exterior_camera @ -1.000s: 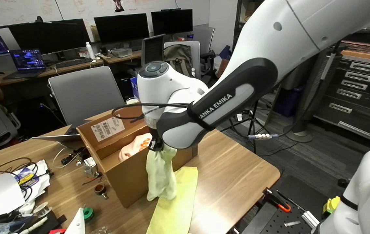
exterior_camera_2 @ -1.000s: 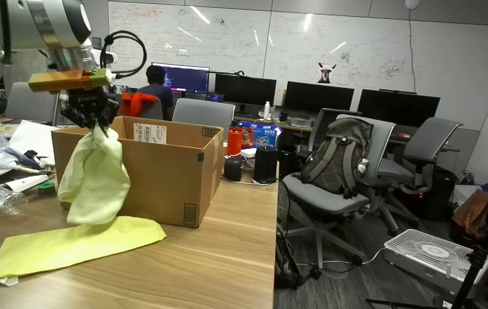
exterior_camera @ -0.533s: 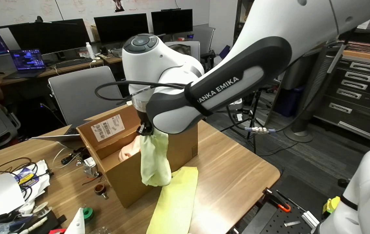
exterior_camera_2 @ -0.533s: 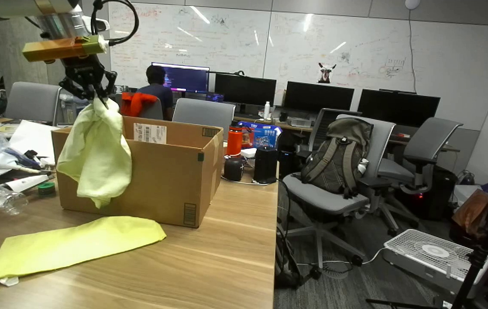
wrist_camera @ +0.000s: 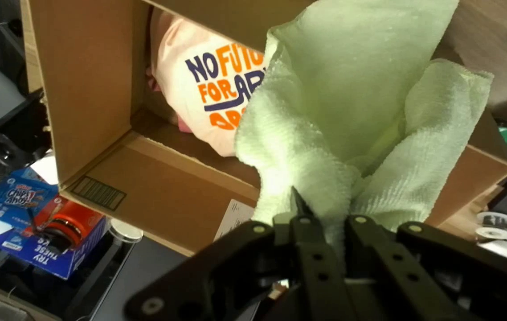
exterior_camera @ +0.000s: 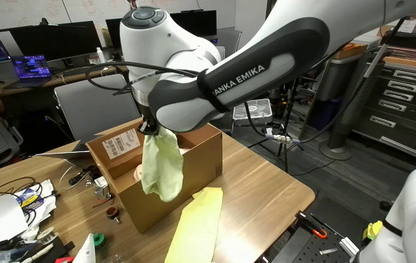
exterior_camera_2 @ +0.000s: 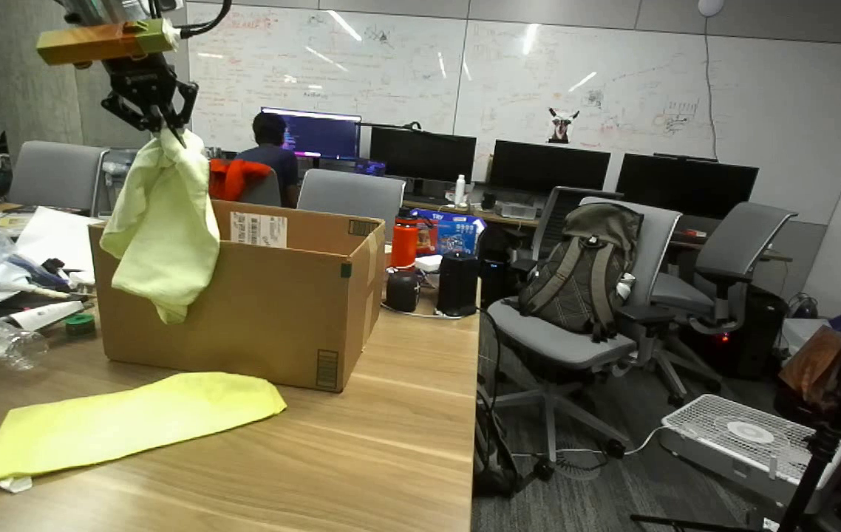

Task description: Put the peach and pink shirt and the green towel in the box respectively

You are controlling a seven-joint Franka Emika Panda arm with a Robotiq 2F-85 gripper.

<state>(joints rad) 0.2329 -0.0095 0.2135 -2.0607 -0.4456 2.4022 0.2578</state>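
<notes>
Lifted higher at left in an exterior view, the green towel [exterior_camera_2: 163, 233] hangs pinched in the end effector [exterior_camera_2: 169, 133], its lower end outside the box [exterior_camera_2: 280, 318]. The peach and pink shirt [wrist_camera: 211, 89] lies inside, upper left in the wrist view; only the towel's drop apparently remains.

Looks like an office-style robotics lab. Has, in an exterior view, a scribbled whiteboard [exterior_camera_2: 539, 89] at one o'clock above monitors [exterior_camera_2: 550, 166], a wheeled chair [exterior_camera_2: 568, 347] near four; in an exterior view, a robot arm [exterior_camera: 259, 76] between one and two.
</notes>
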